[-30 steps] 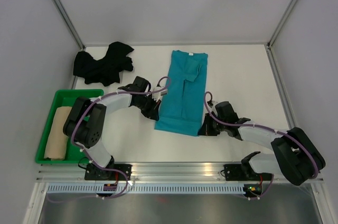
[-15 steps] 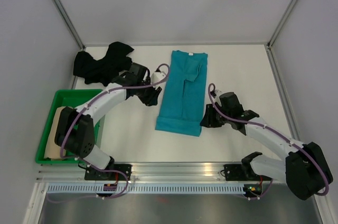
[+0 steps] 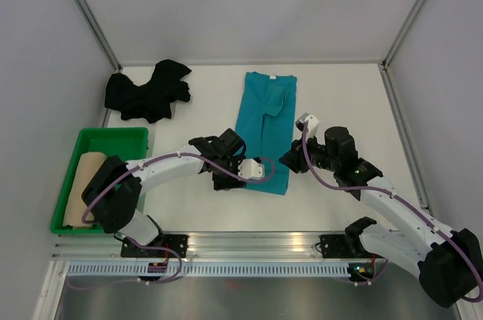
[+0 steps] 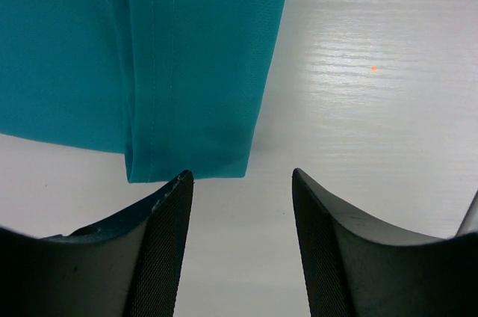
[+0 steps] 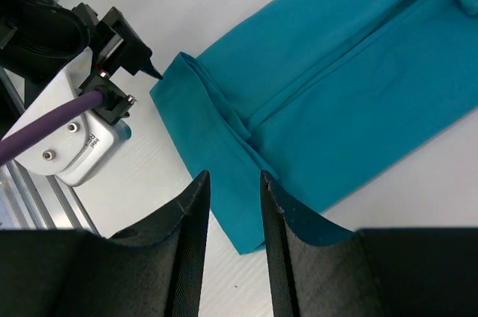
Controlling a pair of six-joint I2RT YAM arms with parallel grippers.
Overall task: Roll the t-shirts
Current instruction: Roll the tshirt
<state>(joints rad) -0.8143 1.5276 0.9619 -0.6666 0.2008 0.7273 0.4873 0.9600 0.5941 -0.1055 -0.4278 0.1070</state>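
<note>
At 9 o'clock we see a tan rolled t-shirt [image 3: 81, 188] in the green tray [image 3: 113, 133], and a black t-shirt [image 3: 147, 92] crumpled at 10 o'clock. Our left fingers [image 4: 164, 250] stand released and empty just off the near corner of the teal t-shirt [image 3: 264, 120], folded long mid-counter [image 3: 339, 101]. Our right fingers [image 5: 187, 242] hang parted over its near hem, grasping nothing.

Three t-shirts in all: one teal t-shirt [image 3: 264, 127] mid-table, one black t-shirt [image 3: 147, 92] far left, one tan t-shirt [image 3: 79, 192] in the single green tray [image 3: 121, 136] near left; two arms, left arm [image 3: 170, 165] and right arm [image 3: 392, 203].
</note>
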